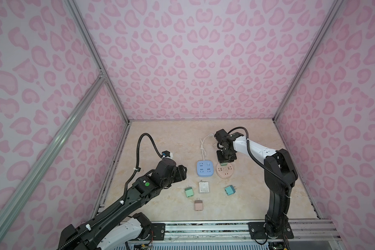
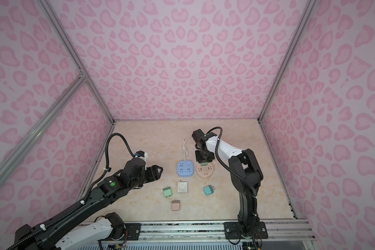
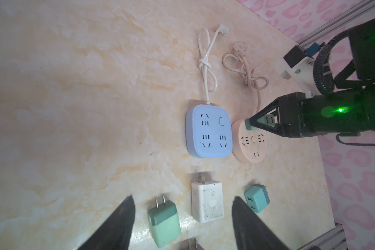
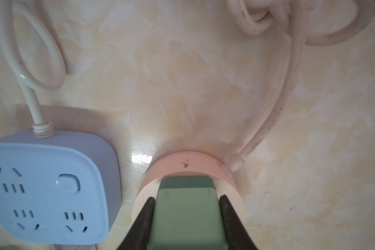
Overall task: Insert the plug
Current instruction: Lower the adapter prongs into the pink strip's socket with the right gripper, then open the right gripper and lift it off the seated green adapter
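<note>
Right wrist view shows the right gripper [image 4: 187, 197] clamped on the green square plastic plug [image 4: 186, 216], which is seated against the round pink plastic socket [image 1: 225, 171] right of centre in a top view. The prongs are hidden. If they are misaligned, pushing could skid the socket or tilt the plug. The left gripper [image 3: 182, 198] hangs open and empty.

Five plugs [image 1: 189, 192] [image 1: 204, 187] [image 1: 230, 190] [image 1: 198, 205] [image 4: 186, 216], two sockets [image 1: 204, 169] [image 1: 225, 170], two knotted cords [image 1: 202, 149] [image 3: 247, 71], two arms [image 1: 139, 194] [image 1: 275, 173].
</note>
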You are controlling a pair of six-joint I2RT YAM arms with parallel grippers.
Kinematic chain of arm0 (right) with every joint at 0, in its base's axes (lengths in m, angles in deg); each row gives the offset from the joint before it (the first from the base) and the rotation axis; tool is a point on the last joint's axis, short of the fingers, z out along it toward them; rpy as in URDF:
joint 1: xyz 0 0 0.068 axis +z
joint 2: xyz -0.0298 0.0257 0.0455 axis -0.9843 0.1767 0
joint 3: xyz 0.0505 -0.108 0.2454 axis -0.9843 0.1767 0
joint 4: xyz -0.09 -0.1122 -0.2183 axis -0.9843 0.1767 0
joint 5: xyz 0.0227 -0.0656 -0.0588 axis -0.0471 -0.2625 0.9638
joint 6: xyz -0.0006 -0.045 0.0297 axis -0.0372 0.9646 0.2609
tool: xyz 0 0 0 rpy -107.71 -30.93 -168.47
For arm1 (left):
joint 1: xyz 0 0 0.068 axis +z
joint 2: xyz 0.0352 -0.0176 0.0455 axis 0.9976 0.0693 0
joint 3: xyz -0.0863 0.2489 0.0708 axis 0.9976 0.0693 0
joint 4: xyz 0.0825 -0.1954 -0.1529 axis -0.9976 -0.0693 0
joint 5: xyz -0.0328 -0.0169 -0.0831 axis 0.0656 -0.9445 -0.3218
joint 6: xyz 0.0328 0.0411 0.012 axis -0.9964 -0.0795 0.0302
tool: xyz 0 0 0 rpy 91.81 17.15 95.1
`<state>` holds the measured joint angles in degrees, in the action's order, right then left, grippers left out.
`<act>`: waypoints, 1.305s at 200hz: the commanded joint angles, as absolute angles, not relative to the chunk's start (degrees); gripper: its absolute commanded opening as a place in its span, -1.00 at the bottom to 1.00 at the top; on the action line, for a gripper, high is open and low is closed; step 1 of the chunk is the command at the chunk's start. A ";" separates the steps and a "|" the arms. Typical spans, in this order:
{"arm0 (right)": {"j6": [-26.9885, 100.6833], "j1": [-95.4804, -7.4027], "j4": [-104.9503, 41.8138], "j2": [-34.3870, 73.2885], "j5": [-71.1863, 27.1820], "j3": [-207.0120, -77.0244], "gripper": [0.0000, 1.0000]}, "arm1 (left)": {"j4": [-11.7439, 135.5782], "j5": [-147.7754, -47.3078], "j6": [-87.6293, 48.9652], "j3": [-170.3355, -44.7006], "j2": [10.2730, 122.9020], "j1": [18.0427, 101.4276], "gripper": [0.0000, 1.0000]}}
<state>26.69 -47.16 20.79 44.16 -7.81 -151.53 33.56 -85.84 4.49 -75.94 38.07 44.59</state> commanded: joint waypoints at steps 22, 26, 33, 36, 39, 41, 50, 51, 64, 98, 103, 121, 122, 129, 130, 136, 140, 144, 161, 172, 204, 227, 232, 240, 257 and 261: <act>22.00 -47.79 21.71 43.66 -3.02 -150.50 -1.00 | 33.44 -84.04 4.68 -75.38 37.00 44.57 0.46; 22.07 -47.92 21.38 43.61 -3.20 -150.50 -1.00 | 33.37 -84.17 4.60 -75.48 37.00 44.54 0.46; 22.26 -48.23 21.13 43.56 -3.79 -150.69 -1.00 | 33.44 -84.22 4.50 -75.54 37.14 44.62 0.46; 22.24 -48.31 21.22 43.61 -3.94 -150.94 -1.00 | 33.44 -84.22 4.45 -75.60 37.17 44.58 0.46; 22.33 -48.44 21.30 43.79 -4.08 -151.11 -1.00 | 33.45 -84.22 4.49 -75.66 37.13 44.60 0.46; 22.43 -48.49 21.31 43.82 -4.20 -151.23 -1.00 | 33.44 -84.17 4.49 -75.68 37.10 44.60 0.46; 22.55 -48.41 21.63 44.14 -4.13 -151.64 -1.00 | 33.40 -84.04 4.40 -75.68 37.27 44.55 0.46; 22.55 -48.41 21.63 44.14 -4.13 -151.64 -1.00 | 33.33 -84.04 4.40 -75.68 37.27 44.55 0.46; 22.66 -48.47 21.14 43.91 -4.16 -151.20 -1.00 | 33.42 -84.06 4.34 -75.64 37.27 44.57 0.46; 23.39 -48.54 20.52 43.51 -5.57 -150.64 -0.97 | 33.47 -84.09 4.07 -76.02 38.03 44.54 0.46; 23.43 -48.56 20.49 43.45 -5.54 -150.54 -0.93 | 33.48 -84.19 4.05 -76.06 38.20 44.56 0.46; 23.35 -48.54 20.06 42.93 -5.74 -150.24 -0.66 | 33.74 -84.39 3.88 -76.30 38.87 44.56 0.46; 23.30 -48.54 20.01 42.86 -5.76 -150.25 -0.63 | 33.72 -84.39 3.92 -76.25 38.86 44.55 0.46; 23.20 -48.55 19.77 42.52 -5.75 -150.01 -0.51 | 33.92 -84.39 3.88 -76.29 39.06 44.59 0.46; 23.19 -48.59 19.75 42.46 -5.77 -150.01 -0.50 | 33.94 -84.39 3.92 -76.29 39.04 44.56 0.46; 23.14 -48.50 19.52 42.09 -5.63 -149.91 -0.39 | 33.96 -84.45 3.94 -76.31 39.15 44.58 0.46; 23.14 -48.45 19.41 41.89 -5.55 -149.82 -0.34 | 34.12 -84.53 3.96 -76.30 39.15 44.61 0.46; 23.08 -48.45 19.21 41.53 -5.42 -149.71 -0.29 | 34.14 -84.61 4.01 -76.29 39.27 44.55 0.46; 22.85 -48.36 18.43 40.08 -4.83 -149.13 -0.05 | 34.28 -84.65 4.05 -76.06 39.19 44.54 0.46; 23.12 -48.30 18.22 39.46 -4.97 -148.98 0.07 | 34.18 -84.43 3.99 -76.04 39.00 44.58 0.46; 23.85 -48.21 18.99 39.14 -5.30 -149.73 0.34 | 33.58 -83.86 3.88 -75.75 38.37 44.54 0.46; 24.20 -48.11 20.21 38.45 -4.89 -150.11 0.34 | 32.74 -83.47 3.62 -75.99 37.76 44.56 0.46; 24.27 -48.03 20.17 37.71 -4.77 -149.85 0.33 | 32.51 -83.34 3.61 -75.91 37.56 44.54 0.46; 24.60 -47.84 20.07 36.24 -4.22 -149.19 0.32 | 32.34 -83.00 3.56 -75.79 37.08 44.63 0.46; 25.61 -46.88 21.22 33.26 -2.08 -148.07 0.29 | 32.03 -82.31 3.60 -75.75 36.83 44.55 0.46; 25.90 -46.39 21.68 32.51 -1.21 -147.72 0.29 | 31.85 -82.21 3.61 -75.72 36.82 44.59 0.46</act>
